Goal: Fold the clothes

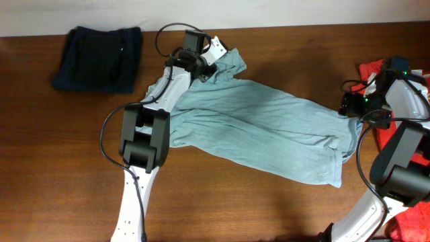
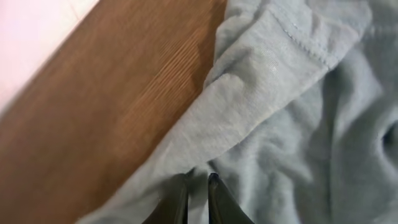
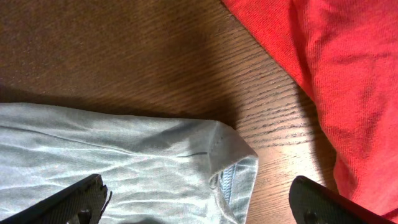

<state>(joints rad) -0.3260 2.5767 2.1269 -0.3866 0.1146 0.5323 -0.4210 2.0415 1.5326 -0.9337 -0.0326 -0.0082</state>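
Note:
A pale blue-green garment (image 1: 262, 128) lies spread slantwise across the middle of the table. My left gripper (image 1: 201, 67) sits at its upper left corner and is nearly shut at a fold of that cloth (image 2: 198, 180). My right gripper (image 1: 353, 111) is open over the garment's right end; its fingers (image 3: 199, 199) straddle the hem corner (image 3: 233, 155) without touching it. A red garment (image 3: 348, 81) lies just right of that corner.
A folded dark navy garment (image 1: 99, 57) lies at the back left. Red clothes (image 1: 376, 70) lie at the right edge, with more red cloth at the lower right (image 1: 411, 225). The table's far edge runs along the top of the overhead view.

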